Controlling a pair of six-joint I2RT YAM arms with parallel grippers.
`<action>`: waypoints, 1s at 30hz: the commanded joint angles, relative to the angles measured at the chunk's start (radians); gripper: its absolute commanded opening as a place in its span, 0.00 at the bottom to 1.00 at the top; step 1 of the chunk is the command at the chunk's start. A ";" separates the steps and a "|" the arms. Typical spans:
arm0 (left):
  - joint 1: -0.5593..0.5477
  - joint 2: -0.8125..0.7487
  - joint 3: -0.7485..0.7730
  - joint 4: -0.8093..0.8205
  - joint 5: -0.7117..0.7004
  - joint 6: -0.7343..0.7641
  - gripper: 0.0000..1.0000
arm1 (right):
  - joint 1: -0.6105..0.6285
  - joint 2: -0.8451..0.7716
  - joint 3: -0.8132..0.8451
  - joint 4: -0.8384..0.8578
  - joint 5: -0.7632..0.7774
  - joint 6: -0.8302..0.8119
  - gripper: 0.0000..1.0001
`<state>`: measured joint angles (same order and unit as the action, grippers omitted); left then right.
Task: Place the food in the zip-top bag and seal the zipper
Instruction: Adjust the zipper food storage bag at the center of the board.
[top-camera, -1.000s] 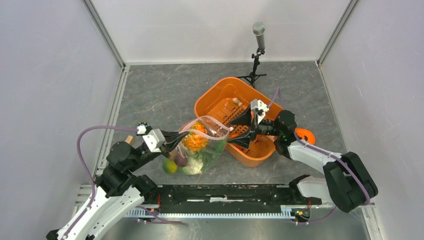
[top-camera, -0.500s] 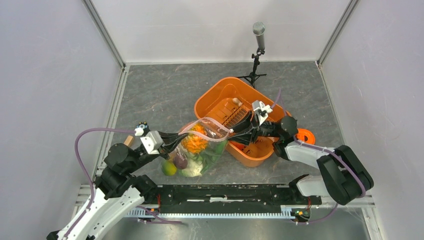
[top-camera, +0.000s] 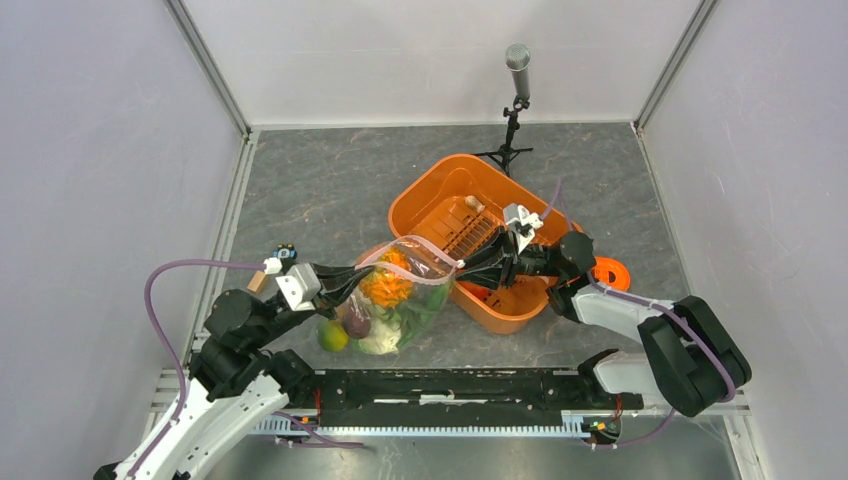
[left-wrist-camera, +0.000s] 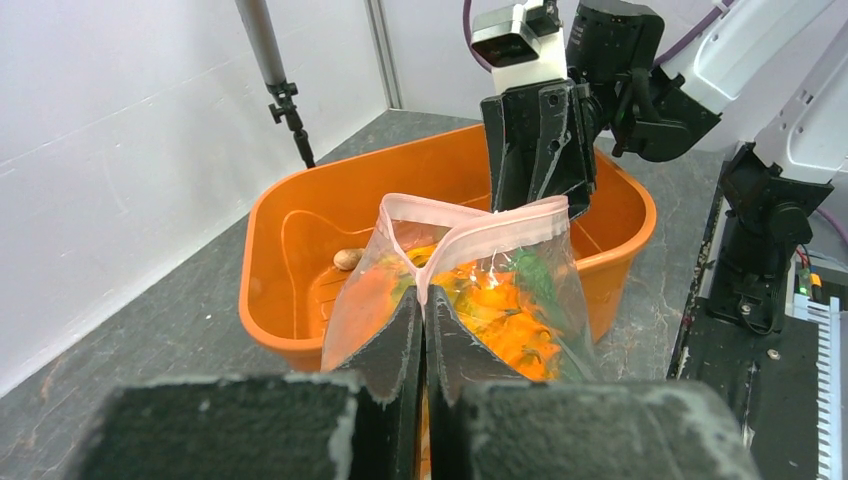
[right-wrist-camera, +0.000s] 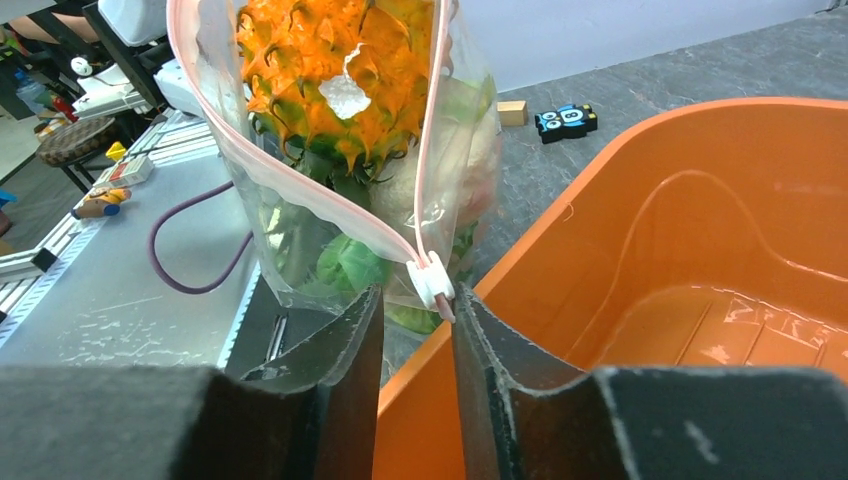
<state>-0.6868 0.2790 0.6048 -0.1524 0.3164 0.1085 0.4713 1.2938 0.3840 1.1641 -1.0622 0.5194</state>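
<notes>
The clear zip-top bag hangs between my two grippers beside the orange basket, mouth open. Inside it is the food: orange pineapple, green cabbage leaves, a purple fruit and a yellow-green mango. My left gripper is shut on the left end of the pink zipper. My right gripper is at the zipper's other end. Its jaws stand narrow but apart, and the white slider tab sits at the fingertips against the right finger, with a gap to the left one.
The orange slotted basket lies just behind and right of the bag, with a small tan piece in it. An orange ring lies right of the basket. A microphone stand stands at the back. A small owl toy and a wooden block lie at the left.
My right gripper has narrowed from wide open and moved up to the bag's right end at the slider. The left gripper and bag have drifted slightly left.
</notes>
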 joint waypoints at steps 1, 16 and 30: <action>0.001 -0.016 0.055 0.141 -0.004 -0.034 0.02 | 0.009 -0.019 0.037 -0.034 0.018 -0.052 0.31; 0.001 -0.048 0.038 0.143 -0.049 -0.045 0.02 | 0.024 -0.041 0.002 0.072 0.070 0.015 0.00; 0.001 -0.038 0.193 -0.246 -0.438 -0.058 0.62 | 0.046 -0.224 0.134 -0.600 0.234 -0.361 0.00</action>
<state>-0.6868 0.2379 0.6792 -0.2676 0.0937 0.0784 0.5018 1.1366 0.4049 0.9516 -0.9237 0.4202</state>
